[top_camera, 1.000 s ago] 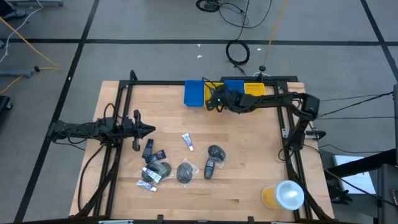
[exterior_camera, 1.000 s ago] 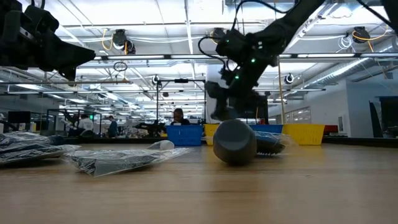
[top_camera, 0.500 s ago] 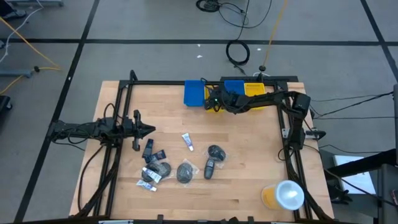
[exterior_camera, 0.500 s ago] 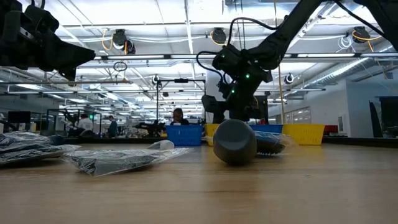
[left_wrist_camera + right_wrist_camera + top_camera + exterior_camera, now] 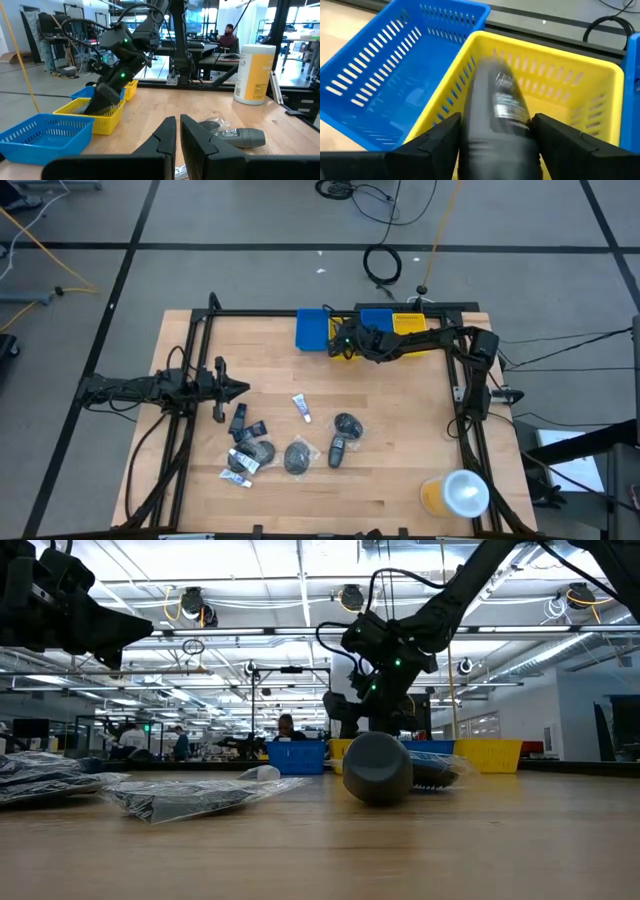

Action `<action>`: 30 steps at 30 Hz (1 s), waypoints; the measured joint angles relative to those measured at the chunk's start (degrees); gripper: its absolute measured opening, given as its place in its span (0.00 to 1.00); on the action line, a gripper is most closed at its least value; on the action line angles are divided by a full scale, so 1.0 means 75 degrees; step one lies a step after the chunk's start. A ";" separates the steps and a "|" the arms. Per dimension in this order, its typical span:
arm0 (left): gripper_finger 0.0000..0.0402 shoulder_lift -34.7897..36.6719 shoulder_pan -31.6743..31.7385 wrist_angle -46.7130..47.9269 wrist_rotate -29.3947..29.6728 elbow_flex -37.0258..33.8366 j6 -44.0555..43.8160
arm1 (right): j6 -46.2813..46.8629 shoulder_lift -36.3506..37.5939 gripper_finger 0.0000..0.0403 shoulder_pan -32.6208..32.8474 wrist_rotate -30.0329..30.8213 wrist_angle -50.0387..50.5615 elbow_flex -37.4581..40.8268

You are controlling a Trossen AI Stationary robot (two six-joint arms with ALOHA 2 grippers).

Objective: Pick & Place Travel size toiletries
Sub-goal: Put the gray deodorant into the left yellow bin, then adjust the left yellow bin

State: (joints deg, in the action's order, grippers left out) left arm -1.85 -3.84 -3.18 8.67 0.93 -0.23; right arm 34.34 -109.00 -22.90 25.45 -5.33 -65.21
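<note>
My right gripper (image 5: 347,341) reaches out over the bins at the table's far edge, shut on a dark grey bottle (image 5: 499,125). The bottle hangs over the yellow bin (image 5: 560,75), which sits beside a blue bin (image 5: 395,75). The remaining toiletries lie on the table's near-left part: a white tube (image 5: 301,408), dark wrapped round pieces (image 5: 346,423) (image 5: 298,455), a dark bottle (image 5: 337,450), and several small dark items and sachets (image 5: 245,448). My left gripper (image 5: 236,388) waits shut at the left, above the table, with nothing in it. My right gripper pinches the dark bottle's body (image 5: 470,135) between its two fingers (image 5: 437,137), which lie across the bottle. The fingers slant downward from the table's right side. The bottle is lifted clear, its far end (image 5: 492,70) pointing down into the yellow bin.
Several blue and yellow bins (image 5: 312,330) (image 5: 408,323) line the far edge. A large yellow cup with a white lid (image 5: 458,494) stands at the near right corner. Black frame rails (image 5: 465,410) run along the table's sides. Bare wood lies between the toiletries and the bins.
My right gripper, carrying the dark bottle, has come down toward the yellow bin and shifted slightly toward the far edge. It has held still for the last half second. The left arm and the toiletries on the table have not moved.
</note>
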 joint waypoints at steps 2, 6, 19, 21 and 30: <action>0.06 0.0000 0.0000 -0.0001 0.0000 0.0000 0.0000 | -0.0002 0.0025 0.61 0.0000 0.0006 -0.0040 -0.0005; 0.06 0.0000 0.0000 -0.0003 0.0001 0.0000 0.0000 | -0.0087 0.0013 0.61 0.0000 0.0039 -0.0072 -0.0005; 0.06 0.0000 0.0000 0.0000 0.0003 0.0000 0.0000 | -0.1614 0.1508 0.46 0.0971 -0.1431 0.1550 -0.0014; 0.06 -0.0003 0.0000 0.0000 0.0001 0.0000 0.0000 | -0.1516 0.1535 0.39 0.1144 -0.1424 0.2004 -0.0011; 0.06 0.0000 0.0000 -0.0003 0.0000 0.0000 0.0000 | -0.1555 0.0754 0.08 0.1218 -0.1107 0.2119 -0.0006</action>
State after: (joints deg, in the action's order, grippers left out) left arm -1.85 -3.84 -3.20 8.67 0.93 -0.23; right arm 22.68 -103.35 -13.76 17.15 10.56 -65.26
